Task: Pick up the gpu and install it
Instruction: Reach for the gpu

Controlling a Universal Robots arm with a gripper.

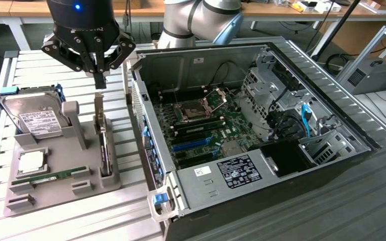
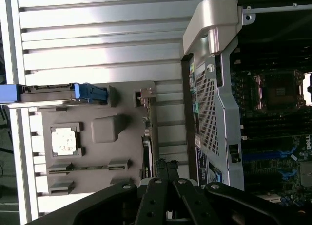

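On the slatted metal table, hovering with the hand closed and empty, the gpu standing on edge in the grey holder just beneath it. Probably needing opening first, then squaring across that thin top edge.

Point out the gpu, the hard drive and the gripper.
gpu (image 1: 104,150): exterior view, on the dark upward edge of the upright card.
hard drive (image 1: 37,121): exterior view, on its white label.
gripper (image 1: 100,84): exterior view, at its shut fingertips.
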